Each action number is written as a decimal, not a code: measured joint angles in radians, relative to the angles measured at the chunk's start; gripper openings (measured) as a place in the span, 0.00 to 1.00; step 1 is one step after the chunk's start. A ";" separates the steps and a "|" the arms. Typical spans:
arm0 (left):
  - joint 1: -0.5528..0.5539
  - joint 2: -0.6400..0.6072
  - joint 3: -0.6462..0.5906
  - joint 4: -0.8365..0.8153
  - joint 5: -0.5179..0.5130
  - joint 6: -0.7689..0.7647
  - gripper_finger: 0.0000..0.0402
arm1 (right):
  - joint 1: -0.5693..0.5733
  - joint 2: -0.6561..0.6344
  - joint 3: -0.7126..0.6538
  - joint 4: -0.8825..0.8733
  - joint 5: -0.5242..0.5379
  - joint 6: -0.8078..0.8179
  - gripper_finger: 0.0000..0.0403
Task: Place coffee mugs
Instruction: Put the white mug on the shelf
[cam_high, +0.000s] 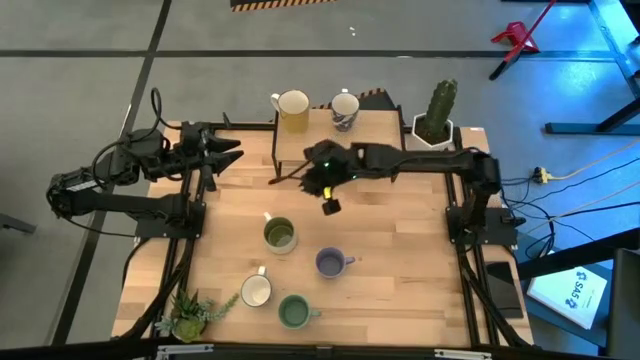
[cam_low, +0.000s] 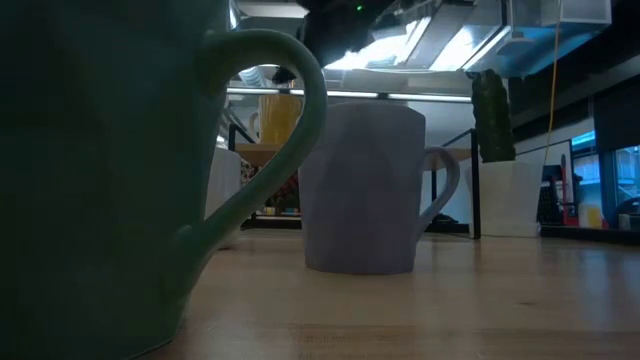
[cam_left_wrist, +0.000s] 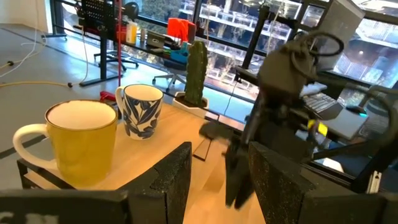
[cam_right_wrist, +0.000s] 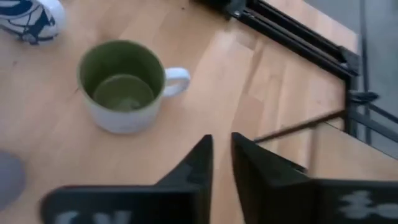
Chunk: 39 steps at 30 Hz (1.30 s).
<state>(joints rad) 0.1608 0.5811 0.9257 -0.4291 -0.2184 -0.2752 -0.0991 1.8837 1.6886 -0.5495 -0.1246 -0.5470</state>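
Observation:
A yellow mug (cam_high: 292, 110) and a white mug with a blue leaf pattern (cam_high: 344, 110) stand upright on a raised shelf (cam_high: 320, 140) at the table's far middle. Both show in the left wrist view, the yellow mug (cam_left_wrist: 84, 146) beside the patterned one (cam_left_wrist: 142, 111). On the table stand a white mug with an olive inside (cam_high: 279, 234), a purple mug (cam_high: 331, 263), a white mug (cam_high: 256, 290) and a green mug (cam_high: 294, 311). My right gripper (cam_high: 330, 205) hangs above the table beyond the olive mug (cam_right_wrist: 124, 87), its fingers a narrow gap apart and empty. My left gripper (cam_high: 228, 155) is open and empty, left of the shelf.
A cactus in a white pot (cam_high: 435, 115) stands at the far right, and a small green plant (cam_high: 190, 315) at the near left corner. In the low view the green mug (cam_low: 100, 170) and the purple mug (cam_low: 365, 190) fill the foreground.

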 joint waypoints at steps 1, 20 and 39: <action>0.000 -0.001 0.000 -0.003 0.000 0.001 0.38 | 0.008 0.014 0.000 0.009 0.001 0.012 0.17; 0.000 -0.001 0.000 -0.010 0.048 0.027 0.38 | 0.133 0.232 0.000 0.255 0.116 0.309 0.57; 0.000 -0.001 0.000 -0.017 0.109 0.033 0.38 | 0.158 0.298 0.002 0.233 0.235 0.500 0.57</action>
<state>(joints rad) 0.1612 0.5800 0.9257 -0.4461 -0.1097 -0.2420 0.0594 2.1815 1.6905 -0.3162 0.1102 -0.0471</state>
